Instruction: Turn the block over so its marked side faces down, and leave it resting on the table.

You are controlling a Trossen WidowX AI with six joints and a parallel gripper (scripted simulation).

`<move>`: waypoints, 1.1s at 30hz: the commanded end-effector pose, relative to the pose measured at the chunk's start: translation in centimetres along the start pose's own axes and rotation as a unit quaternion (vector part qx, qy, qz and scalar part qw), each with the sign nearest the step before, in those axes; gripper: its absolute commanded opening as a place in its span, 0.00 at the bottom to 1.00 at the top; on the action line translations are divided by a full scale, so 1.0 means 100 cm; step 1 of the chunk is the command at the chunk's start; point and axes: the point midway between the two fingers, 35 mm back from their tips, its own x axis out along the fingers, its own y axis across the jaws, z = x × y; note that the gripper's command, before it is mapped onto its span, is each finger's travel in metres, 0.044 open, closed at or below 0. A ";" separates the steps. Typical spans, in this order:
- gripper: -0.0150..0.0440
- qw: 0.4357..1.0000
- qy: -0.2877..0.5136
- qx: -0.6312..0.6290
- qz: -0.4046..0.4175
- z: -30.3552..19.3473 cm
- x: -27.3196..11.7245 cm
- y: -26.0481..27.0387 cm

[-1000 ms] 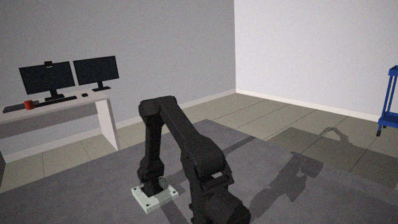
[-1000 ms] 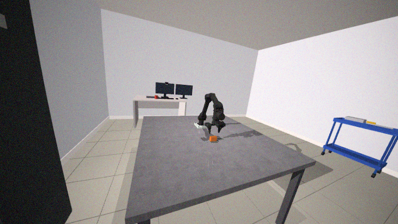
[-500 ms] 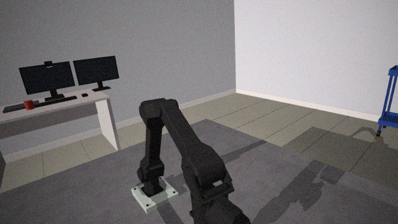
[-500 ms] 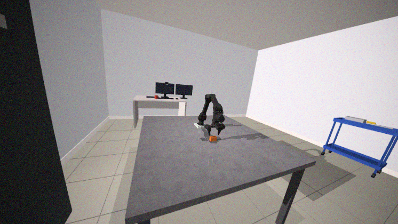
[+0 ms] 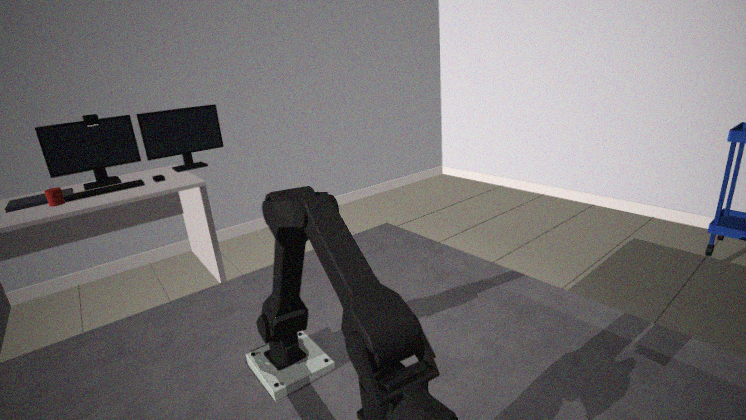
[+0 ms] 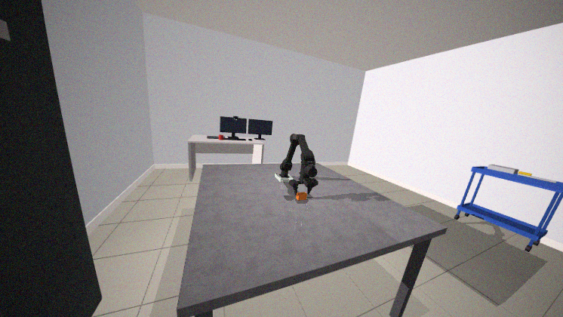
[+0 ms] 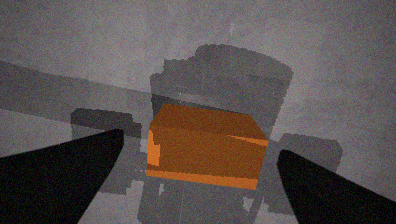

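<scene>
Wrist view puts the orange block point(image 7: 206, 150) near the centre, resting on the grey surface point(image 7: 325, 60), with my fingers spread wide and empty at eight and four o'clock. Its long axis runs across the gap, so I judge they straddle its short ends.

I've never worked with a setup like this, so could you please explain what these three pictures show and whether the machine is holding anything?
The black machine is a jointed robot arm bolted by a pale base plate to a grey table. One picture looks down past the arm from above, one views the whole room from a distance, and one is taken from a camera at the wrist, looking out between the jaws. On the table lies an orange block. The gripper is open: its two dark fingers stand on either side of the block without touching it, so nothing is held. Behind are a desk with two monitors and a blue cart.
</scene>
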 end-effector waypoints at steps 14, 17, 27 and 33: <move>0.68 1.000 0.007 0.002 -0.002 -0.002 0.007 -0.001; 0.64 1.000 0.007 0.002 -0.002 -0.002 0.007 -0.001; 0.53 1.000 0.007 0.002 -0.002 -0.002 0.007 -0.001; 0.26 1.000 0.007 0.002 -0.002 -0.001 -0.019 -0.001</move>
